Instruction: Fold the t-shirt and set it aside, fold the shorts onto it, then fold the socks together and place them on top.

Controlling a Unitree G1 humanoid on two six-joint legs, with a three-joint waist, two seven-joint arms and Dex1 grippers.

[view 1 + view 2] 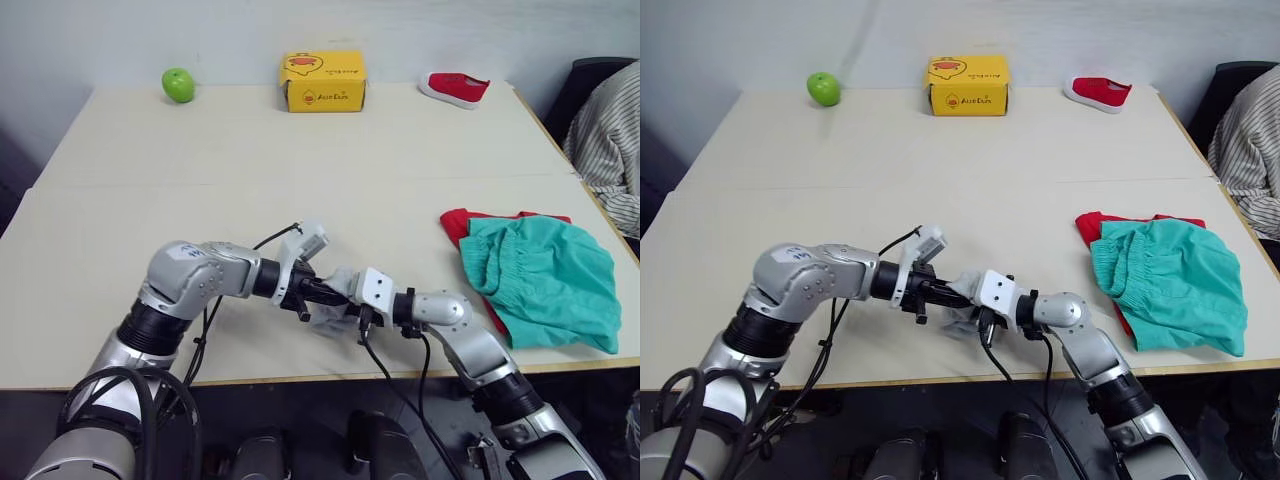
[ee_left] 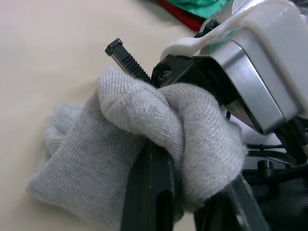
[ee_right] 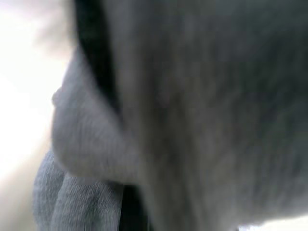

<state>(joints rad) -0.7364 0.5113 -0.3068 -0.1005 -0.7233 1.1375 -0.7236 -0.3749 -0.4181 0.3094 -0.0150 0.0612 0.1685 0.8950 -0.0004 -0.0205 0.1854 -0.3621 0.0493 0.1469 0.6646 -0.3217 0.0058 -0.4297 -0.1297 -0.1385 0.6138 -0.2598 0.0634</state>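
One table (image 1: 300, 180). One green apple (image 1: 178, 85). One yellow box (image 1: 323, 81). One red shoe (image 1: 455, 89). One red t-shirt (image 1: 457, 224), mostly under one pair of teal shorts (image 1: 545, 280). Grey socks (image 2: 144, 139): one bunched wad, can't separate into two from here. Two grippers: left gripper (image 1: 335, 293), right gripper (image 1: 345, 300), both at the socks. One person at the table's right edge, striped sleeve (image 1: 607, 140). One dark chair (image 1: 585, 85) behind them.

Both arms bent inward, left gripper (image 1: 322, 293) and right gripper (image 1: 345, 300) meeting, fingers cloth-wrapped
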